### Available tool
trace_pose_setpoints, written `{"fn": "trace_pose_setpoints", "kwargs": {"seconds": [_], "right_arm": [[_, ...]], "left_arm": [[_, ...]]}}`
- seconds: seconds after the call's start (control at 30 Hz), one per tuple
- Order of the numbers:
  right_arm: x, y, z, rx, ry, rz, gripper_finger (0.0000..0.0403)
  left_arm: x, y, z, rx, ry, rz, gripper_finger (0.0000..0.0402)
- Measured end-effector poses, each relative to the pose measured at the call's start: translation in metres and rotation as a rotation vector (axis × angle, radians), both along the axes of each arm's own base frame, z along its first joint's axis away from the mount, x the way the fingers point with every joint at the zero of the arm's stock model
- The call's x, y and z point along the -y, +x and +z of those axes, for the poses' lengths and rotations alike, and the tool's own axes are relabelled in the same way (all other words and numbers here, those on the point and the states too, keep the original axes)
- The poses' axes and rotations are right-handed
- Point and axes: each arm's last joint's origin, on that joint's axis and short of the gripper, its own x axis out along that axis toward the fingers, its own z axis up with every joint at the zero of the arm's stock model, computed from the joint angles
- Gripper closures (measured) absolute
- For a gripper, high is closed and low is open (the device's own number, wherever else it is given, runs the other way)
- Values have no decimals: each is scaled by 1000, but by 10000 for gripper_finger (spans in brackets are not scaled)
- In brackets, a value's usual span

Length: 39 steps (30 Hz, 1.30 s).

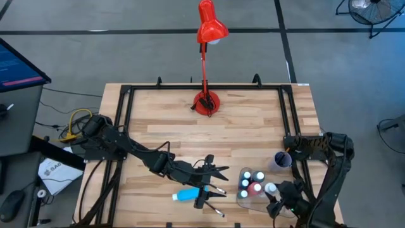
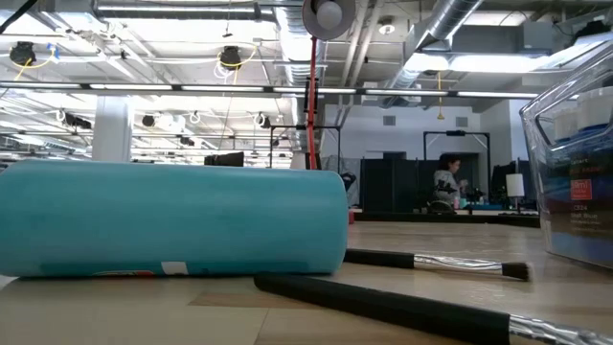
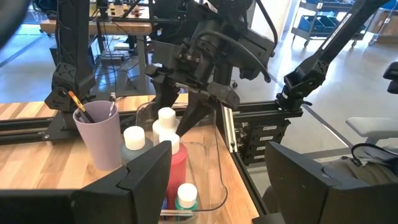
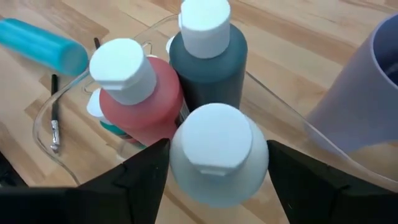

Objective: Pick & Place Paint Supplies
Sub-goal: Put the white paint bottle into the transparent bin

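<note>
A clear tray (image 1: pixel 239 197) at the near right holds several white-capped paint bottles standing upright, among them a pink-red one (image 4: pixel 146 106), a dark teal one (image 4: pixel 208 68) and a white one (image 4: pixel 217 180). My right gripper (image 4: pixel 217 155) hangs open over the tray, slanting down, its fingers on either side of the white bottle's cap (image 3: pixel 166 114). A teal tube (image 1: pixel 188 194) lies on its side on the table left of the tray, with thin dark brushes (image 2: pixel 383 307) beside it. My left gripper (image 1: pixel 218 174) hovers open above the tube and brushes, pointing toward the tray.
A lilac cup (image 3: pixel 99 134) with brushes in it stands just beyond the tray. The red desk lamp's base (image 1: pixel 207 101) sits at the far middle of the table. A black frame rail (image 1: pixel 126 126) runs along the table's left, far and right sides.
</note>
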Motion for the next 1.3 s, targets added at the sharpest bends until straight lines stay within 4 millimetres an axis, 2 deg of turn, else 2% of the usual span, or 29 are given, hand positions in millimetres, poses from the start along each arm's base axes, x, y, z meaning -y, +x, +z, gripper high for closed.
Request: {"fn": "trace_pose_setpoints", "kwargs": {"seconds": [0.53,0.93,1.3], "right_arm": [[-4,-4,-3,-75,64,-23,147],[-1,-5,-3,-91,13,-26,147],[9,-8,-26,-116,-20,-45,147]], "left_arm": [[0,0,0,0,0,0,165],[0,0,0,0,0,0,165],[0,0,0,-3,1,0,165]]}}
